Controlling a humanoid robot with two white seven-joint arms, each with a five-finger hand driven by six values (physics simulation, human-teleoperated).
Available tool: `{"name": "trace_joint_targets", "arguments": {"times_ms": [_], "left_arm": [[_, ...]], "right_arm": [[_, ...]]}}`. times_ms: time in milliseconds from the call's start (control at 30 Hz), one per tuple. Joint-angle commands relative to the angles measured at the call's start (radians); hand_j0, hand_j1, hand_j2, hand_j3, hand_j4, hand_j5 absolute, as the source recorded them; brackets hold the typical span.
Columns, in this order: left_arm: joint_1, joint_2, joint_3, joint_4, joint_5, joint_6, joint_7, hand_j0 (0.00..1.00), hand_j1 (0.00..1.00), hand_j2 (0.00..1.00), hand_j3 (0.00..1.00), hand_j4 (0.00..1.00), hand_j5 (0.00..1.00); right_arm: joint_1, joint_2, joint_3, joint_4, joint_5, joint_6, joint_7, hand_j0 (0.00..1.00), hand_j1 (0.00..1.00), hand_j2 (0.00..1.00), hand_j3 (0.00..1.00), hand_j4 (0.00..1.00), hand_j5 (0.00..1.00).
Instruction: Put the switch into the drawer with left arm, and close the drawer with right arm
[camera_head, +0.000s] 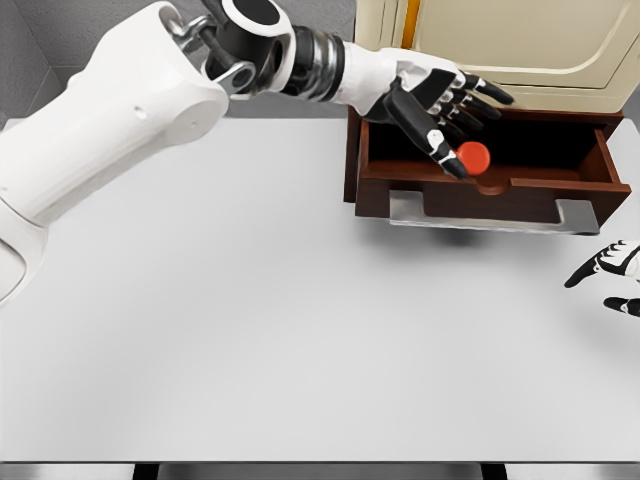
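Over the open drawer (485, 175), far right of the white table (250, 330): left hand (440, 110), fingers (485, 92) spread and extended, palm down, nothing gripped. Switch (474, 156), seen as a red-orange round item, sits inside the drawer near its front wall, just below the L thumb tip; contact btwn the two cannot be told. Drawer pulled out from a cream cabinet (500, 45), dark brown wood, notch in front panel. Right hand (610, 275) at the frame's R edge, low over the table, well apart from the drawer; fingers loosely open, holding nothing.
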Motion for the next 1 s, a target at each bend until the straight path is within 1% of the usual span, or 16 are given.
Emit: {"name": "trace_joint_targets", "arguments": {"times_ms": [0,33,67,267,333,367,400,433,567,667,967], "left_arm": [[0.0,0.02,0.01,0.095,-0.006,-0.014,-0.068,1.0,1.0,1.0,1.0,1.0,1.0],[0.0,0.017,0.01,0.145,-0.015,-0.043,-0.1,1.0,1.0,1.0,1.0,1.0,1.0],[0.003,0.016,0.01,0.155,-0.034,-0.046,-0.102,1.0,1.0,1.0,1.0,1.0,1.0],[0.006,0.011,0.008,0.146,-0.034,-0.046,-0.102,1.0,1.0,1.0,1.0,1.0,1.0],[0.011,0.02,0.002,0.057,-0.032,-0.043,-0.102,1.0,1.0,1.0,1.0,1.0,1.0],[0.011,0.055,0.002,-0.035,-0.002,-0.034,-0.102,1.0,1.0,1.0,1.0,1.0,1.0],[0.011,0.083,0.002,-0.103,0.063,-0.023,-0.102,1.0,1.0,1.0,1.0,1.0,1.0],[0.011,0.092,0.001,-0.129,0.069,-0.011,-0.102,1.0,1.0,1.0,1.0,1.0,1.0],[0.017,0.099,-0.008,-0.111,0.061,-0.011,-0.102,1.0,1.0,1.0,1.0,1.0,1.0],[0.032,0.085,-0.01,-0.051,0.041,-0.02,-0.102,1.0,1.0,1.0,1.0,1.0,1.0],[0.034,0.063,-0.008,-0.051,0.046,-0.02,-0.102,1.0,1.0,1.0,1.0,1.0,1.0]], "right_arm": [[0.0,-0.001,0.0,0.0,-0.007,0.003,0.0,0.65,0.65,0.65,0.65,0.65,0.65],[0.0,-0.001,0.0,0.0,-0.007,0.003,0.0,0.65,0.65,0.65,0.65,0.65,0.65],[0.0,-0.001,0.002,0.0,-0.007,0.003,0.0,0.65,0.65,0.65,0.65,0.65,0.65],[0.0,-0.001,0.002,0.0,-0.006,0.003,0.0,0.65,0.65,0.65,0.65,0.65,0.65],[0.002,0.0,0.003,0.0,-0.006,0.003,0.0,0.65,0.65,0.65,0.65,0.65,0.65],[0.0,0.0,0.015,0.001,-0.006,0.003,0.0,0.65,0.65,0.65,0.65,0.65,0.65],[0.0,0.0,0.015,0.001,-0.006,0.003,0.0,0.65,0.65,0.65,0.65,0.65,0.65],[0.0,0.0,0.015,0.0,-0.006,0.003,0.0,0.65,0.65,0.65,0.65,0.65,0.65],[0.0,0.0,0.019,0.0,-0.006,0.003,0.0,0.65,0.65,0.65,0.65,0.65,0.65],[0.0,0.0,0.019,0.0,-0.006,0.003,0.0,0.65,0.65,0.65,0.65,0.65,0.65],[0.0,0.0,0.019,0.0,-0.006,0.003,0.0,0.65,0.65,0.65,0.65,0.65,0.65]]}}
